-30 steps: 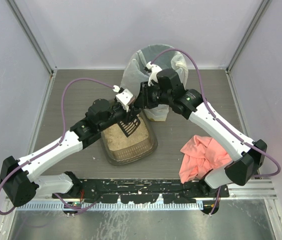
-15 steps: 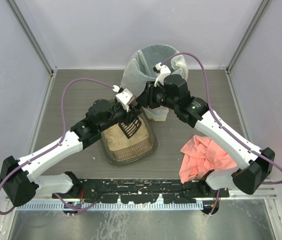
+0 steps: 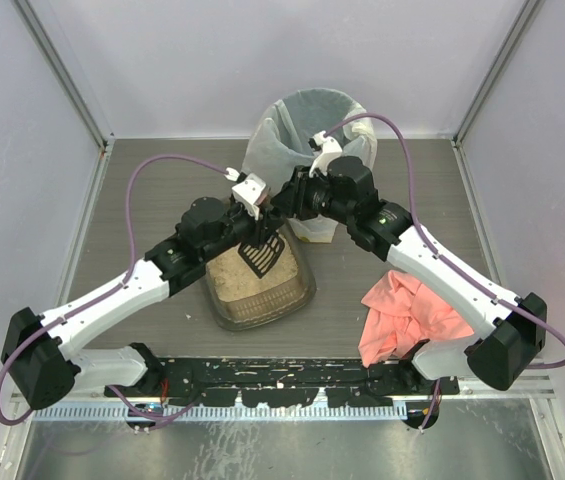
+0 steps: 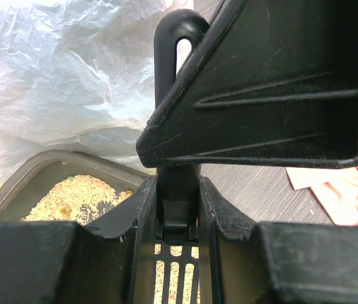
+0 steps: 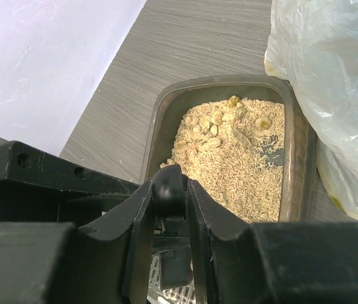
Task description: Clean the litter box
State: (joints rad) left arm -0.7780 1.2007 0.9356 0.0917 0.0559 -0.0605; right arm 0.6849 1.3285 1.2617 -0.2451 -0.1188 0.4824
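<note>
Pinched on scoop handle (image 4: 165, 82) by left claw (image 4: 177, 202) and right claw (image 5: 169, 202), above litter box (image 3: 305, 285). Likely stiff, light, contents loose; take by rim.

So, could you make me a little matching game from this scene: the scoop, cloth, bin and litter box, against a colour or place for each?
Things:
1. scoop
2. cloth
3. bin
4. litter box

Descriptions:
a. pink, crumpled on the table towards the right
b. lined with a white bag, at the back of the table
c. black and slotted, above the tan granules
d. dark shallow tray, in the middle of the table

Pairs: 1-c, 2-a, 3-b, 4-d
</note>
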